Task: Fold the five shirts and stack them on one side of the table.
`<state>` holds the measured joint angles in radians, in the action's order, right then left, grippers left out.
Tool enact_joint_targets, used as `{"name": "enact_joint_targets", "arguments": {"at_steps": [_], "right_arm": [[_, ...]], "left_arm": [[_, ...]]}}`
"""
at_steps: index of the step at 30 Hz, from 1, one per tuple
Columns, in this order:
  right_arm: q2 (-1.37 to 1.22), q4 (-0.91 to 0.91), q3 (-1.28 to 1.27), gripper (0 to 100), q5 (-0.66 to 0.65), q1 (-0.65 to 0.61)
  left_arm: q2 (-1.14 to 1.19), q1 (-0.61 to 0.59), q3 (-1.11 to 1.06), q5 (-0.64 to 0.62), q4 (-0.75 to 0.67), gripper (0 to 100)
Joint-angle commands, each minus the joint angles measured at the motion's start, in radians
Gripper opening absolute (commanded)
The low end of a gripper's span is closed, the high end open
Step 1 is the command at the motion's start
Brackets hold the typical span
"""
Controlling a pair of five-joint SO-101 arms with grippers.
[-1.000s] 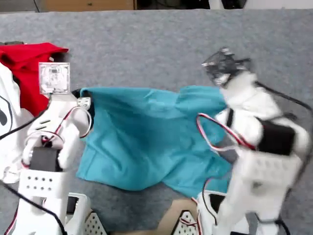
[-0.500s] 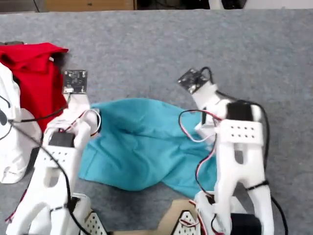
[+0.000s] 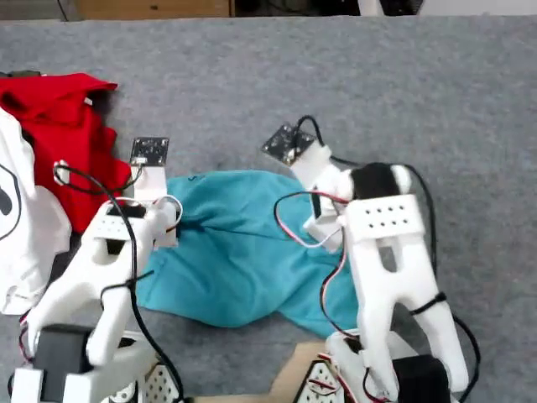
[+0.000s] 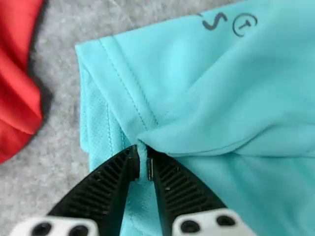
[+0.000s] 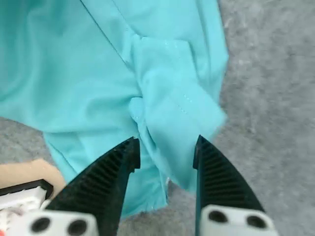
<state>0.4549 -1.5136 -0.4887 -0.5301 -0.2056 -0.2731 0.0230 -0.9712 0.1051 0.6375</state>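
counter (image 3: 436,84) grey felt, wood panel (image 3: 151,7) at 12, cardboard (image 3: 295,369) at 6 | teal shirt (image 3: 235,252) ctr | red shirt (image 3: 59,126) at 10 | L hand (image 4: 142,155) pinches teal fold | R hand (image 5: 167,145) spread wide over it

Pair of white plastic arms, both bent forward and low: left arm (image 3: 105,252) with black ribbed left gripper (image 4: 141,158) pinched tight on a fold of teal fabric shirt (image 4: 221,98); right arm (image 3: 382,243) with black ribbed right gripper (image 5: 165,143) spread apart over the same shirt.
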Motion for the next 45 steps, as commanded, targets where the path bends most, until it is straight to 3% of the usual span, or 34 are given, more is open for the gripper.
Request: {"name": "enact_joint_targets", "arguments": {"at_steps": [1, 6, 13, 21, 33, 45], "right_arm": [[0.033, -0.112, 0.217, 19.5, 0.011, -0.008], [-0.108, -0.132, 0.414, 19.5, 0.023, 0.071], [-0.538, -0.094, 0.634, 19.4, 0.120, 0.199], [-0.733, -0.269, 0.866, 16.3, 0.158, 0.217], [-0.558, -0.267, 0.591, 16.3, 0.132, 0.223], [-0.748, -0.207, 0.593, 16.3, 0.089, 0.216]], "left_arm": [[0.021, 0.000, 0.054, -0.002, -0.008, 2], [0.022, 0.002, 0.048, -0.002, -0.006, 2], [0.028, 0.003, 0.048, -0.002, -0.006, 2], [0.031, 0.005, 0.055, -0.002, -0.006, 2], [0.033, 0.043, 0.057, 0.005, -0.008, 2], [0.033, 0.041, 0.057, 0.003, -0.008, 2]]}}
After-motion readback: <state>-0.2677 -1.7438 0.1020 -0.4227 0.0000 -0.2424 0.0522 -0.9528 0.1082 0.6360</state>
